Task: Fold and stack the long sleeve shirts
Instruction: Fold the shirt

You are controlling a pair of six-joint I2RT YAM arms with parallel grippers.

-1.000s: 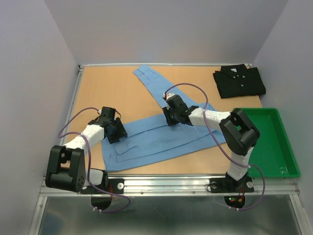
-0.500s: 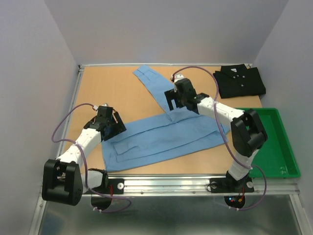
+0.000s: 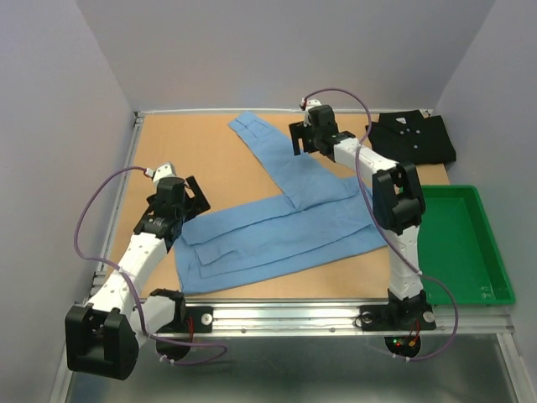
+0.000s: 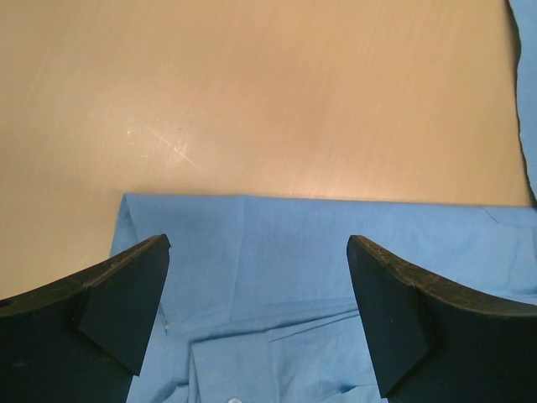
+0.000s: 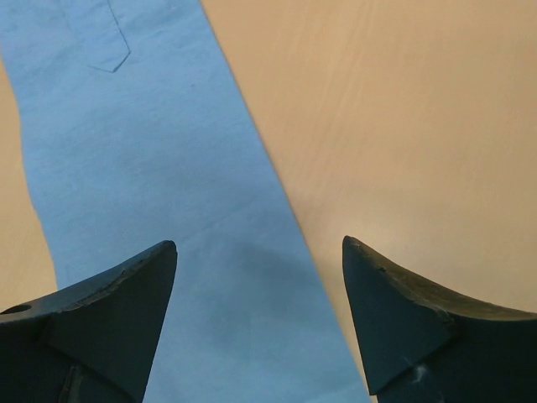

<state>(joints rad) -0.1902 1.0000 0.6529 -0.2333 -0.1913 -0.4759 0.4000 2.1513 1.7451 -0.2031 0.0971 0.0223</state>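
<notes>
Tan table (image 3: 193, 151): left fingers (image 4: 109, 302) and right fingers (image 5: 101, 319), both released, have lifted off the blue shirt (image 3: 277, 239), leaving its sleeve (image 3: 260, 143) unfolded.

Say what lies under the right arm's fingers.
Beneath the open right fingers lie a sleeve of the light blue cloth shirt and the tan wooden tabletop; anything under the sleeve is covered.

light blue shirt (image 3: 277, 239): matt woven cloth, soft creases, stitched seams | black shirt (image 3: 415, 143): matt cloth | table (image 3: 185, 151): smooth wood-look top, faint sheen, fine scratches | tray (image 3: 466, 252): glossy green plastic | front rail (image 3: 285, 315): dull metal
</notes>
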